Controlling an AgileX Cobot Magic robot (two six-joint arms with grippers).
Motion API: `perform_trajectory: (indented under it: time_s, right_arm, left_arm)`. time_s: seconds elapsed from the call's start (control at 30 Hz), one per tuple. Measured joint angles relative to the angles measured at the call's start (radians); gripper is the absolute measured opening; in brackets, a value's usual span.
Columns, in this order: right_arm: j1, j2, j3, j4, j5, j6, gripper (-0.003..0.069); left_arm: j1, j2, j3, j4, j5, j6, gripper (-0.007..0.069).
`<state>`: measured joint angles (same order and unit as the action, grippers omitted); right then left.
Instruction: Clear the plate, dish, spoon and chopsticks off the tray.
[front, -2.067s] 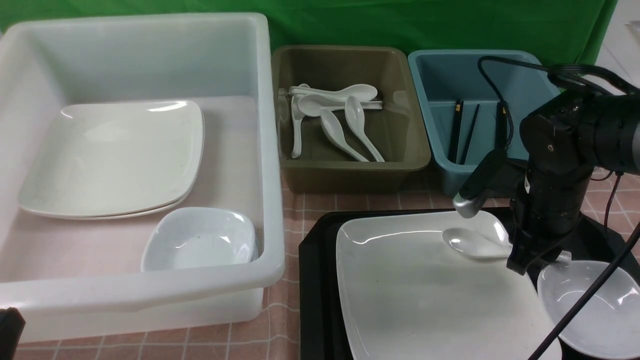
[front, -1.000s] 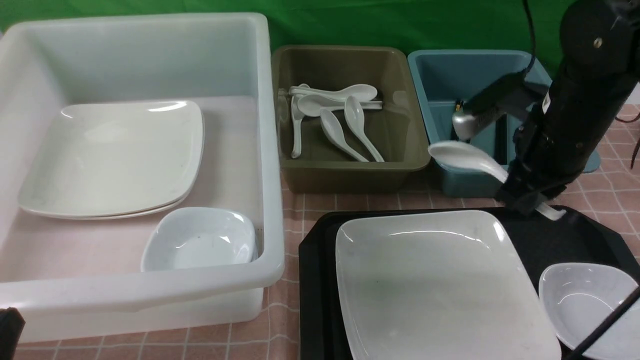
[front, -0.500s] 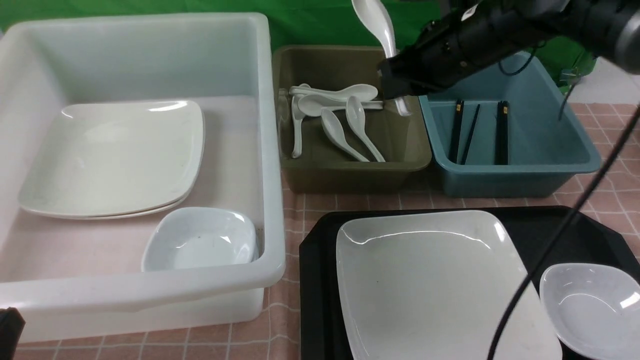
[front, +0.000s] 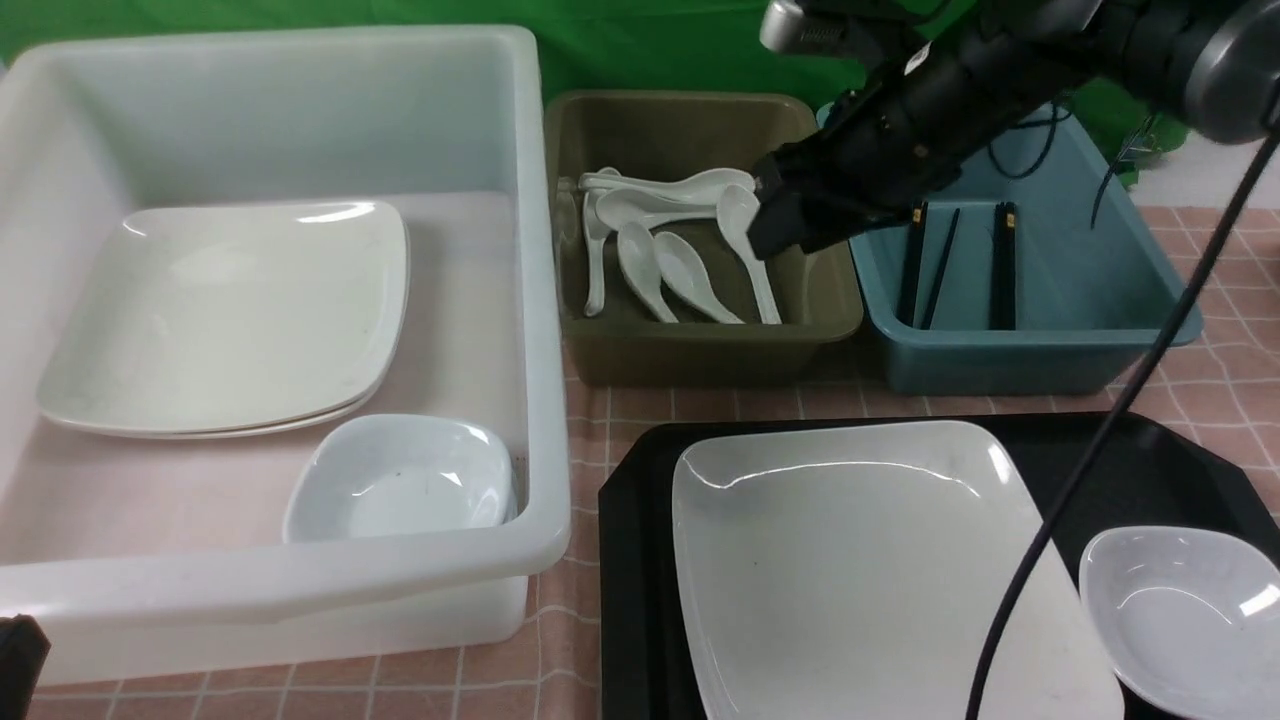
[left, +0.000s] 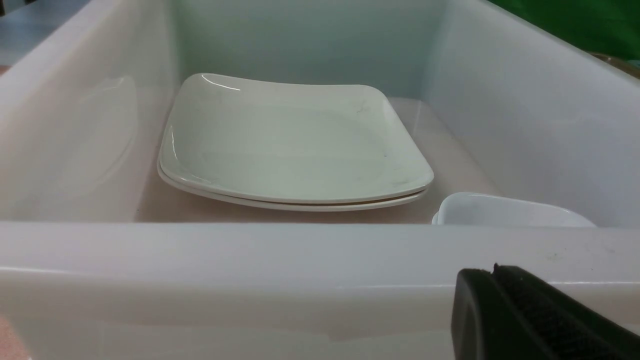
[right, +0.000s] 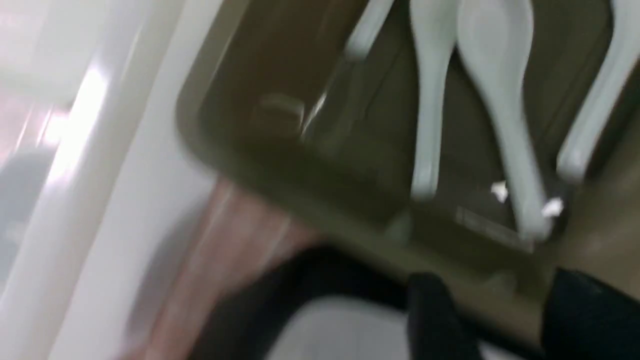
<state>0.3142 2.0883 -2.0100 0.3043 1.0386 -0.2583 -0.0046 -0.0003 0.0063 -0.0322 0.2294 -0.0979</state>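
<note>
The white spoon (front: 752, 250) lies loose in the olive tub (front: 700, 345) among several other spoons, and shows blurred in the right wrist view (right: 597, 110). My right gripper (front: 775, 228) hovers over that tub's right side, open and empty (right: 505, 305). The large white plate (front: 870, 570) and the small white dish (front: 1190, 620) sit on the black tray (front: 630, 560). Black chopsticks (front: 1003, 262) lie in the blue tub (front: 1040, 350). My left gripper (left: 495, 272) is shut on nothing, low in front of the white tub's near wall (left: 250, 260).
The big white tub (front: 300, 590) on the left holds two stacked plates (front: 230, 320) and a small dish (front: 400, 480). The right arm's cable (front: 1080, 500) hangs across the tray. Pink checked cloth covers the table; a green backdrop stands behind the tubs.
My right gripper carried the spoon up from the tray to above the olive tub, then opened. The spoon dropped into the tub and the spoons there shifted. The left arm stayed still.
</note>
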Motion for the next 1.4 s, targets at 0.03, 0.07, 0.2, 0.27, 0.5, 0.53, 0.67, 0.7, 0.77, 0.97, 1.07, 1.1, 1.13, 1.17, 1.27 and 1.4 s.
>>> perform_trajectory:
  time_s: [0.03,0.07,0.2,0.27,0.5,0.53,0.67,0.7,0.77,0.97,1.07,1.1,1.13,1.17,1.27,1.4]
  right_arm:
    - [-0.01,-0.03,-0.012,-0.028,0.075,0.005,0.0218]
    - [-0.016,-0.065,-0.013,-0.051,0.092,0.019,0.0144]
    - [-0.043,-0.194,0.028,-0.099,0.092,0.089,0.0032]
    - [-0.047,-0.334,0.146,-0.11,0.092,0.095,0.003]
    - [-0.045,-0.696,0.619,-0.135,0.09,0.095,0.0057]
    - [-0.045,-0.735,0.699,-0.149,0.089,0.095,0.0086]
    - [-0.045,-0.816,0.975,-0.212,0.085,0.096,0.0221]
    - [-0.045,-0.819,0.989,-0.221,0.083,0.096,0.0229]
    - [-0.045,-0.825,1.106,-0.285,0.066,0.096,0.0309]
    - [0.008,-0.803,1.288,-0.519,-0.15,0.096,0.041]
    - [0.062,-0.784,1.295,-0.609,-0.199,0.096,0.0414]
    - [0.082,-0.769,1.296,-0.654,-0.219,0.096,0.0415]
    - [0.095,-0.753,1.298,-0.685,-0.232,0.096,0.0416]
    - [0.099,-0.737,1.299,-0.708,-0.243,0.096,0.0415]
    - [0.099,-0.685,1.299,-0.75,-0.265,0.096,0.0415]
    - [0.099,-0.625,1.299,-0.791,-0.287,0.096,0.0415]
  left_arm:
    - [0.0,0.0,0.0,0.0,0.0,0.0,0.0004]
    - [0.0,0.0,0.0,0.0,0.0,0.0,0.0004]
    - [0.0,0.0,0.0,0.0,0.0,0.0,0.0004]
    - [0.0,0.0,0.0,0.0,0.0,0.0,0.0004]
    - [0.0,0.0,0.0,0.0,0.0,0.001,0.0004]
    - [0.0,0.0,0.0,0.0,0.0,0.001,0.0004]
    - [0.0,0.0,0.0,0.0,0.0,0.001,0.0004]
    - [0.0,0.0,0.0,0.0,0.0,0.001,0.0004]
    - [0.0,0.0,0.0,0.0,0.0,0.001,0.0004]
    - [0.0,0.0,0.0,0.0,0.0,0.001,0.0004]
    - [0.0,0.0,0.0,0.0,0.0,0.001,0.0004]
    - [0.0,0.0,0.0,0.0,0.0,0.001,0.0004]
    - [0.0,0.0,0.0,0.0,0.0,0.001,0.0004]
    - [0.0,0.0,0.0,0.0,0.0,0.001,0.0004]
    - [0.0,0.0,0.0,0.0,0.0,0.001,0.0004]
    - [0.0,0.0,0.0,0.0,0.0,0.0,0.0004]
